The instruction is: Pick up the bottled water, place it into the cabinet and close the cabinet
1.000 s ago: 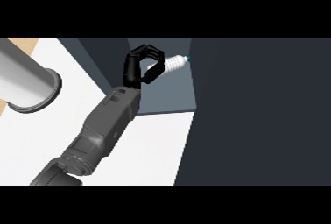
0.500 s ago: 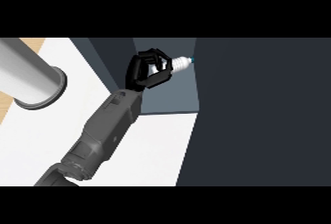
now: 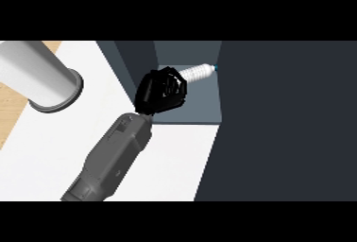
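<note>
The bottled water (image 3: pixel 198 71) is a ribbed clear bottle with a small blue cap. It lies on its side inside the open cabinet (image 3: pixel 199 106), on the grey-blue shelf, cap pointing right toward the dark door. My left hand (image 3: pixel 162 90) reaches in from the lower left. Its black fingers are bunched in front of the bottle's near end and hide that end, but most of the bottle shows. My right hand shows nowhere in the head view.
A big white cylinder (image 3: pixel 38 75) with a grey rim stands on the white counter (image 3: pixel 55 156) at the upper left. The cabinet's dark door (image 3: pixel 286 123) fills the right side. A strip of wooden surface (image 3: pixel 14 118) runs along the far left edge.
The hand's fingers, spread in a wide loop a second ago, have curled into a tight bunch. The hand has shifted slightly down and right, and the bottle sticks out further past it.
</note>
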Controlling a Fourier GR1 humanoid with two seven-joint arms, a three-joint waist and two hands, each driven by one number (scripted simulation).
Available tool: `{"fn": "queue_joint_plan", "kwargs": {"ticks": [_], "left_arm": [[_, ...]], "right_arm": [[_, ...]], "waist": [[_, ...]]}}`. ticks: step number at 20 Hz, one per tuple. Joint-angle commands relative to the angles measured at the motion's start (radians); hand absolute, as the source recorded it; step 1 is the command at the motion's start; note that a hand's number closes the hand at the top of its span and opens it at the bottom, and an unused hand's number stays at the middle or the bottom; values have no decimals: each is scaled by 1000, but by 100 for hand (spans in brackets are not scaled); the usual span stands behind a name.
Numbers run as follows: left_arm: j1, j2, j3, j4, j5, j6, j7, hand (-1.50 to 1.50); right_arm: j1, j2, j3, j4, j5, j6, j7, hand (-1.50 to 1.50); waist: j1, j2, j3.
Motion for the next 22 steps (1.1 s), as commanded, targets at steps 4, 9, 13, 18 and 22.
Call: {"fn": "queue_joint_plan", "kwargs": {"ticks": [4, 9, 13, 18, 22], "left_arm": [[337, 24, -77, -375, 26, 24, 66, 150], [541, 90, -139, -664, 22, 56, 140, 150], [702, 177, -123, -790, 65, -20, 120, 150], [839, 261, -102, -997, 83, 10, 171, 150], [1005, 364, -71, -1166, 114, -33, 174, 150]], "right_arm": [[8, -27, -2, -63, 23, 5, 26, -150], [-28, -93, 33, -96, 12, 76, 84, 150], [-55, -107, 129, -109, -35, 157, 87, 150], [-195, -2, 194, -83, -27, 170, 195, 150], [-250, 38, 182, -89, -11, 150, 278, 150]], "waist": [[35, -8, 1], [32, -5, 1], [21, 2, 0], [35, 6, -3], [38, 2, -3]]}}
